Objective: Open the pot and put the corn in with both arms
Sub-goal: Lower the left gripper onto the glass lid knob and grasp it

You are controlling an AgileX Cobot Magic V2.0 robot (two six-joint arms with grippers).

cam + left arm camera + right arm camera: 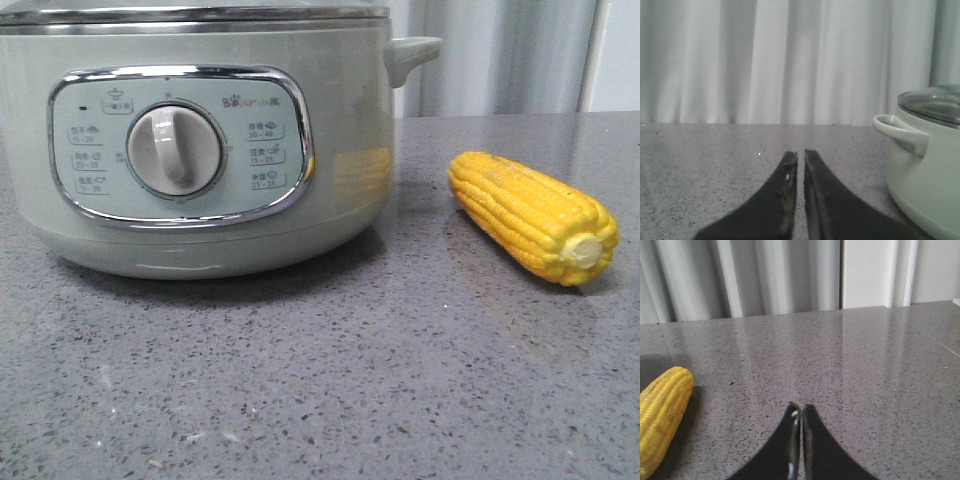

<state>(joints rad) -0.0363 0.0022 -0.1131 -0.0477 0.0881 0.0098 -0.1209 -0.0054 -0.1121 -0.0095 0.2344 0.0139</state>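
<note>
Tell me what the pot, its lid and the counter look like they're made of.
Pot: pale green body, probably painted metal or plastic; its satin sheen reflects the corn.
Lid: seemingly smoky glass, see-through, with a metal rim.
Counter: grey speckled stone or composite, polished enough to mirror the curtains.
</note>
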